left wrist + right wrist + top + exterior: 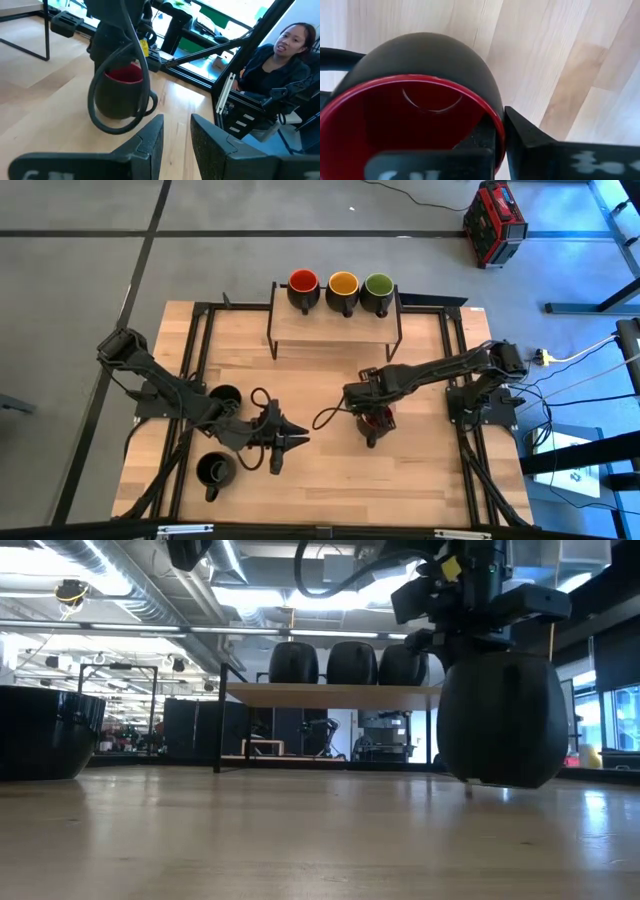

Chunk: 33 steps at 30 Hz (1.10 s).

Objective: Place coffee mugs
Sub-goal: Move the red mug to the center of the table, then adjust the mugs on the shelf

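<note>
Three mugs (pixel 341 288) stand on the far shelf (pixel 335 322), right hand (pixel 372 420) pinching a red-lined mug's (pixel 376 420) rim, left hand (pixel 288 442) spread, two black mugs (pixel 218 468) remaining near-left on the worktop (pixel 420 480).

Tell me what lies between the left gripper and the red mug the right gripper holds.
Only bare tabletop between the left gripper and the red mug, as the high view shows.

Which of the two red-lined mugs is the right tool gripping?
The red-lined mug mid-table, clamped by its rim in the right tool and lifted just off the wood. The other red-lined mug stands on the shelf, beside the yellow and green ones.
</note>
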### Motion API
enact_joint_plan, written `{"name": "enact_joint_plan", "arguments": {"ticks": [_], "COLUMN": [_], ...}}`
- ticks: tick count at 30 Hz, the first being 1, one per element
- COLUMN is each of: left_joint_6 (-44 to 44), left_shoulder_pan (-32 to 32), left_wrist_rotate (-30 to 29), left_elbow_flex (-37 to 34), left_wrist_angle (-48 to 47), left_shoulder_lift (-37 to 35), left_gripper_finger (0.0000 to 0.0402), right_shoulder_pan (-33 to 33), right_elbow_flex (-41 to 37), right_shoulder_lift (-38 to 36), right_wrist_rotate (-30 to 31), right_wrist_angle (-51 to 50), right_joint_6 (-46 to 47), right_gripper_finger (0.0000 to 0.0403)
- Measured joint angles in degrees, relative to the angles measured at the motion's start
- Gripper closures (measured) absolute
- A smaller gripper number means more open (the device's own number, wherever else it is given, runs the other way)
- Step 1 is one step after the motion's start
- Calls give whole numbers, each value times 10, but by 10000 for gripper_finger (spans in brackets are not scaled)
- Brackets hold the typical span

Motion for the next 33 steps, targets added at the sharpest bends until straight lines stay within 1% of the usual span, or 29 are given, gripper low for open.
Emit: {"name": "enact_joint_plan", "arguments": {"ticks": [6,11,13,15,18,22,25,27,30,33], "left_joint_6": [0,0,0,3,10,13,13,13,13,13], "left_shoulder_pan": [0,0,0,0,0,0,0,0,0,0], "left_wrist_rotate": [0,2,4,4,6,7,7,6,6,4], "left_elbow_flex": [0,0,0,0,0,0,0,0,0,0], "left_wrist_angle": [-1,-3,-3,-3,-3,-3,-3,-3,0,2], "left_shoulder_lift": [0,0,0,0,0,0,0,0,0,0], "left_gripper_finger": [310,310,310,310,310,310,310,310,310,310], "right_shoulder_pan": [1,1,1,1,1,1,17,43,89,133], "right_elbow_flex": [0,0,8,26,62,144,207,230,226,192], "right_shoulder_lift": [9,13,12,8,8,7,-19,-49,-100,-152], "right_wrist_rotate": [0,8,9,9,10,10,4,17,61,114], "right_wrist_angle": [2,12,1,-11,-36,-108,-146,-150,-144,-132], "right_joint_6": [0,8,10,18,21,66,126,168,221,281], "right_gripper_finger": [373,360,349,329,286,229,199,187,181,184]}}
